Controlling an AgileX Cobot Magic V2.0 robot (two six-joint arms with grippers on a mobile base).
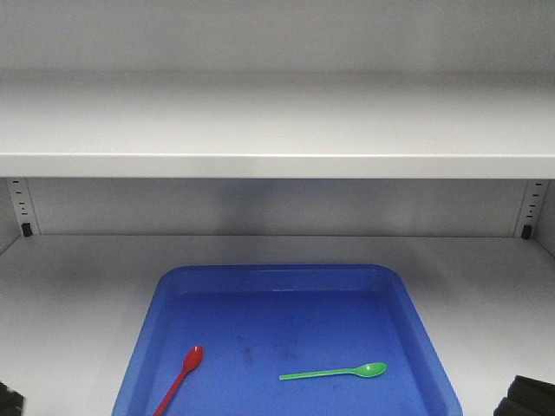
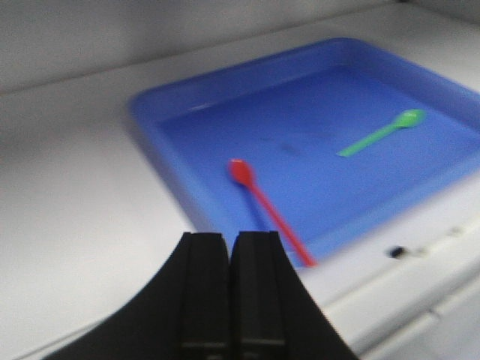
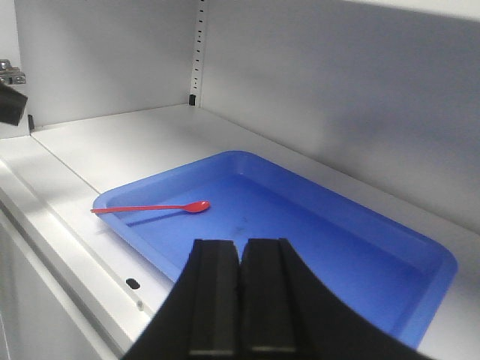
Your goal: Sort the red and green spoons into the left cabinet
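Observation:
The red spoon (image 1: pixel 180 378) lies in the blue tray (image 1: pixel 286 279) on the left cabinet's lower shelf (image 1: pixel 78 295), its handle resting over the tray's front rim. The green spoon (image 1: pixel 335 373) lies flat in the tray's right half. In the left wrist view the red spoon (image 2: pixel 268 210) and green spoon (image 2: pixel 381 132) lie beyond my left gripper (image 2: pixel 229 235), which is shut and empty in front of the tray. My right gripper (image 3: pixel 241 242) is shut and empty near the tray's (image 3: pixel 420 247) front; the red spoon (image 3: pixel 154 208) shows there, the green one is hidden.
A wide grey shelf (image 1: pixel 277 130) spans overhead. Peg-hole strips (image 1: pixel 19 204) run up the cabinet's sides. The shelf's front lip has a small slot (image 3: pixel 133 283). Dark gripper parts show at the bottom corners (image 1: pixel 525 397) of the front view.

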